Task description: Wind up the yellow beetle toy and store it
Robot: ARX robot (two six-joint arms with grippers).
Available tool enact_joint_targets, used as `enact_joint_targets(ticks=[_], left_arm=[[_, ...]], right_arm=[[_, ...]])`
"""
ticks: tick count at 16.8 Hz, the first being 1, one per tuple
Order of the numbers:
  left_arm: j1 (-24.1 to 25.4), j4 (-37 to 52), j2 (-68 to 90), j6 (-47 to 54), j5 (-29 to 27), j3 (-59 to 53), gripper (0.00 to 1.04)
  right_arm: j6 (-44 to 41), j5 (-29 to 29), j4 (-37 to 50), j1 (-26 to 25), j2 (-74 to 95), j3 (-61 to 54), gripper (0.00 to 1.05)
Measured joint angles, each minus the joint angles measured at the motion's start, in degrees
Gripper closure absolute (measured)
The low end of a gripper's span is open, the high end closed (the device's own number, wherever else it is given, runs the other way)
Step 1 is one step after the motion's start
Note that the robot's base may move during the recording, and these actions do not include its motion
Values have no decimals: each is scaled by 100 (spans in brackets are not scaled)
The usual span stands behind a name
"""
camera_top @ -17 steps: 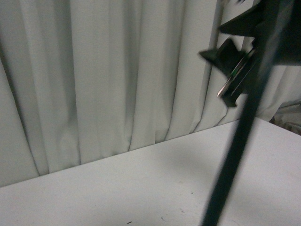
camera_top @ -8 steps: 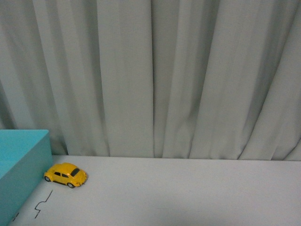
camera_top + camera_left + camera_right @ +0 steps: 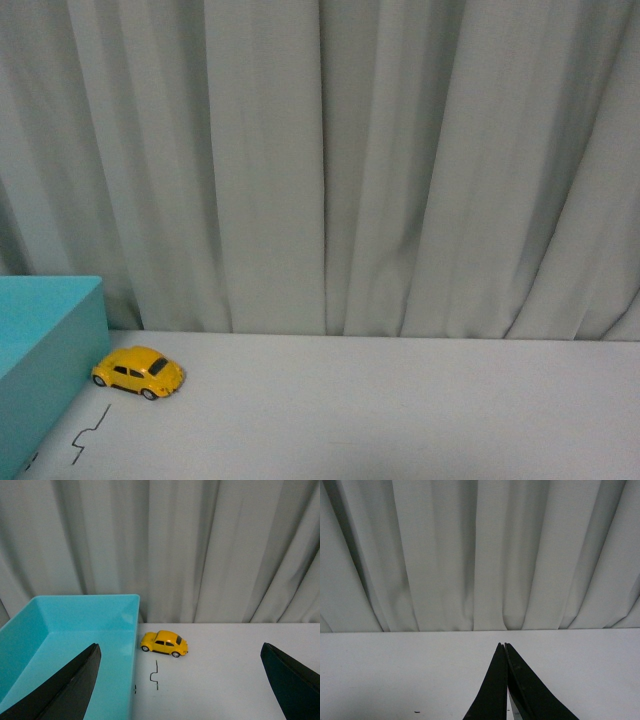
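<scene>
The yellow beetle toy (image 3: 139,371) stands on its wheels on the white table, right beside the wall of a turquoise box (image 3: 50,340). The left wrist view shows the same yellow beetle toy (image 3: 164,643) next to the box's corner (image 3: 131,630). My left gripper (image 3: 182,685) is open, its two black fingers (image 3: 70,690) spread wide, well short of the toy with nothing between them. My right gripper (image 3: 503,647) is shut with nothing in it, over bare table away from the toy. Neither arm appears in the front view.
A grey pleated curtain (image 3: 330,160) closes off the far edge of the table. A thin black squiggle mark (image 3: 155,675) lies on the table (image 3: 400,410) just in front of the toy. The turquoise box is open-topped and looks empty inside.
One second ago the front view faced another way, with a black arm and gripper at its right. Since half a second ago the toy and box show, unmoved.
</scene>
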Motion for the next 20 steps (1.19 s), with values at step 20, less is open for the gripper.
enact_joint_targets(ticks=[20], left_arm=[[0, 0, 0, 0, 0, 0, 7]], right_arm=[[13, 2, -2052, 0, -2267, -201, 67]])
